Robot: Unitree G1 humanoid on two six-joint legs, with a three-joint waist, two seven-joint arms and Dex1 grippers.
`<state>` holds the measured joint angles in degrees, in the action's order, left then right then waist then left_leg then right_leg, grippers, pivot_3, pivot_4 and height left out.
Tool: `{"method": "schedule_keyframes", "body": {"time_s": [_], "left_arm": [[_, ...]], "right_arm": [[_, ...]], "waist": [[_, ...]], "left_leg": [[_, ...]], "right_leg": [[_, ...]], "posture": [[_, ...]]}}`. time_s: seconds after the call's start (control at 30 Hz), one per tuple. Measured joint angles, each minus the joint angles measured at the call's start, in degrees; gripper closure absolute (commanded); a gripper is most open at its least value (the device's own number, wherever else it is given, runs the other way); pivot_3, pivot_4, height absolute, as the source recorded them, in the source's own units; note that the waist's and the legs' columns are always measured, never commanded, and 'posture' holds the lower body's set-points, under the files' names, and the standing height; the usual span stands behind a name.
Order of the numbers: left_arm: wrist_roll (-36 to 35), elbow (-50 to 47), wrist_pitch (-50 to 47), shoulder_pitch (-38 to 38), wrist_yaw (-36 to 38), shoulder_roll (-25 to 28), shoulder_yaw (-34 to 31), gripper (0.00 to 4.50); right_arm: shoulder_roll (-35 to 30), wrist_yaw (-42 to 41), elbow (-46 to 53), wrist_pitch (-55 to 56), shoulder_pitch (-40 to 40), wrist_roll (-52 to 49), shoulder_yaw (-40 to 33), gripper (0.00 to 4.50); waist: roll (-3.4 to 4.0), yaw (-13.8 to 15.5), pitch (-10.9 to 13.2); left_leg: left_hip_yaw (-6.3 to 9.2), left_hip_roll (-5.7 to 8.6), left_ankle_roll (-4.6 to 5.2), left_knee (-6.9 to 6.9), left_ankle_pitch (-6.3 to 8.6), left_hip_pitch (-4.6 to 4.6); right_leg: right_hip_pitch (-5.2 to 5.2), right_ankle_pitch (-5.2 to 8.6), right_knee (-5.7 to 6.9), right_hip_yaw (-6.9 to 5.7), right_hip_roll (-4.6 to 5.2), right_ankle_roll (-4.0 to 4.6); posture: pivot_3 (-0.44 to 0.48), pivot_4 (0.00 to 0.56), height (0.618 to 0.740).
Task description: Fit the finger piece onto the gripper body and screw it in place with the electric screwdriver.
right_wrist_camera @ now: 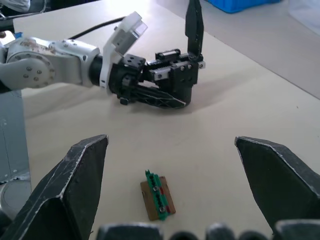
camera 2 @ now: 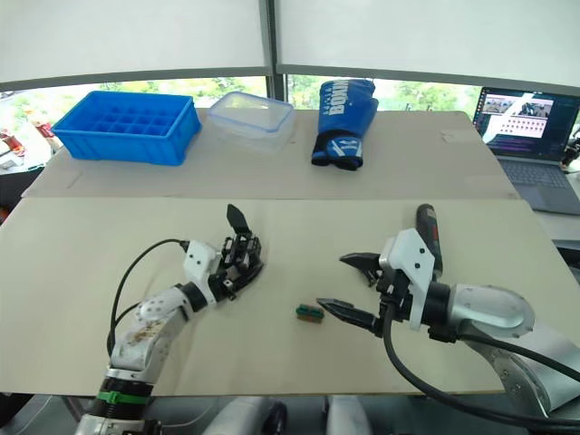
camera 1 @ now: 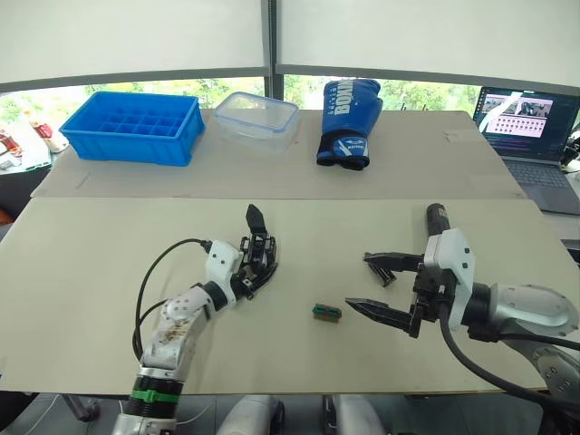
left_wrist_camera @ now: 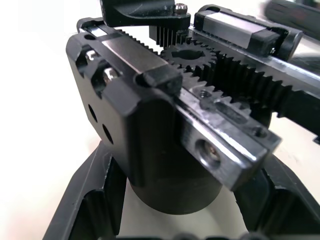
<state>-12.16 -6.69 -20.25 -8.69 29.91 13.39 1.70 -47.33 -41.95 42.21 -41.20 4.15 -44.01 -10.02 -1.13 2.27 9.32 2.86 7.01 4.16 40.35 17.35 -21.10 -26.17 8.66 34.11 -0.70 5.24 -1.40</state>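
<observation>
Two black fingers of my left gripper [camera 1: 258,272] clamp the gripper body [right_wrist_camera: 176,82], toothed racks and round base, mid-tabletop. My right gripper [camera 1: 391,285] gapes wide over a small green-and-brown block [camera 1: 326,313]. Matte beige tabletop [camera 1: 91,272]; blue tray [camera 1: 136,127] at the far edge.

Both arms are silver-grey metal with white-cased wrists, black cables looping alongside, and black pointed fingers [camera 1: 379,314]; a green band rings the left forearm.
</observation>
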Motion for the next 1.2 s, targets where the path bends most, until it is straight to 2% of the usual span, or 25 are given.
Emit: {"method": "schedule_keyframes", "body": {"time_s": [0.1,0.17,0.2,0.27,0.43,0.5,0.63,0.83,0.93,1.03,1.2], "left_arm": [[1.03,-1.51,-1.17,0.51,-2.11,-0.25,0.85,2.16],[1.44,-1.51,-0.98,0.57,-2.46,-0.14,1.13,1.12],[1.65,-1.5,-0.7,0.71,-2.33,0.08,1.3,0.85],[1.75,-1.4,0.96,1.72,-1.11,1.98,1.41,0.02],[-0.9,0.71,4.07,2.28,8.12,8.86,0.3,0.02],[-1.97,3.46,6.71,1.37,14.38,12.33,0.43,0.02],[-2.15,12.17,11.45,-4.32,21.29,14.08,1.04,0.02],[-1.4,23.46,17.76,-11.67,26.45,13.46,1.91,0.02],[-1.3,27.81,20.33,-14.17,28.57,12.79,2.04,0.87],[-1.48,29.88,21.48,-15.38,30.73,11.81,2.15,2.2],[-1.43,30.05,21.16,-15.99,32.94,10.69,2.6,2.23]], "right_arm": [[0.13,0.2,-0.1,0.0,0.79,0.02,0.42,0.0],[0.15,0.11,-0.5,0.0,1.65,0.11,0.73,0.0],[0.16,0.03,-0.69,0.0,1.76,0.17,0.79,0.0],[0.19,-0.23,-1.34,0.0,1.96,0.56,1.21,0.0],[0.55,-0.73,-2.1,0.0,2.41,0.79,1.67,0.0],[0.61,-1.18,-2.44,0.01,2.81,1.23,2.38,0.0],[0.88,-1.37,-2.85,0.01,4.12,1.78,2.88,0.0],[0.92,-1.4,-2.86,0.01,3.8,2.21,2.79,0.0],[0.92,-1.22,-2.56,0.01,3.44,2.2,2.64,0.0],[0.92,-0.82,-1.99,0.0,2.59,2.18,2.4,0.0],[0.9,0.43,-0.05,-0.05,0.2,2.08,1.12,0.0]], "waist": [[0.0,0.05,0.0],[0.0,0.04,0.0],[0.0,0.04,0.0],[0.01,0.03,0.0],[0.08,-0.12,-0.05],[0.1,-0.13,-0.06],[0.12,0.15,-0.07],[0.11,0.0,-0.07],[0.11,-0.01,-0.08],[0.11,0.04,-0.07],[0.11,0.23,-0.07]], "left_leg": [[0.0,-0.01,-0.03,-0.01,-0.03,0.01],[0.0,-0.01,-0.01,-0.01,-0.04,0.02],[0.0,-0.01,0.01,-0.01,-0.06,0.02],[0.0,-0.01,0.02,-0.02,-0.06,0.02],[-0.02,-0.02,0.01,-0.03,-0.06,0.05],[-0.02,-0.02,0.01,-0.03,-0.06,0.06],[-0.02,0.05,0.02,0.0,-0.06,0.06],[-0.01,0.07,0.09,-0.01,-0.09,0.04],[-0.01,0.05,0.09,0.0,-0.09,0.03],[-0.01,0.05,0.09,0.01,-0.09,0.03],[0.0,0.1,0.14,0.04,-0.09,0.0]], "right_leg": [[-0.01,-0.01,0.04,-0.03,-0.02,0.01],[-0.01,-0.01,0.04,-0.05,-0.02,0.02],[-0.01,-0.02,0.03,-0.05,-0.02,0.03],[-0.02,-0.02,0.03,-0.05,-0.02,0.03],[-0.03,-0.02,0.05,-0.08,-0.05,0.04],[-0.02,-0.02,0.04,-0.08,-0.05,0.04],[0.02,-0.03,0.04,-0.14,-0.07,0.05],[-0.01,-0.04,0.02,-0.12,0.03,0.05],[-0.02,-0.05,0.01,-0.12,0.03,0.05],[0.0,-0.05,0.02,-0.12,0.05,0.05],[0.01,-0.06,0.01,-0.11,0.04,0.03]], "posture": [[0.0,0.15,0.74],[0.0,0.15,0.74],[0.0,0.15,0.74],[0.0,0.15,0.74],[0.0,0.15,0.74],[0.0,0.15,0.74],[0.0,0.15,0.74],[0.0,0.15,0.74],[0.0,0.15,0.74],[0.0,0.15,0.74],[0.0,0.15,0.74]]}}
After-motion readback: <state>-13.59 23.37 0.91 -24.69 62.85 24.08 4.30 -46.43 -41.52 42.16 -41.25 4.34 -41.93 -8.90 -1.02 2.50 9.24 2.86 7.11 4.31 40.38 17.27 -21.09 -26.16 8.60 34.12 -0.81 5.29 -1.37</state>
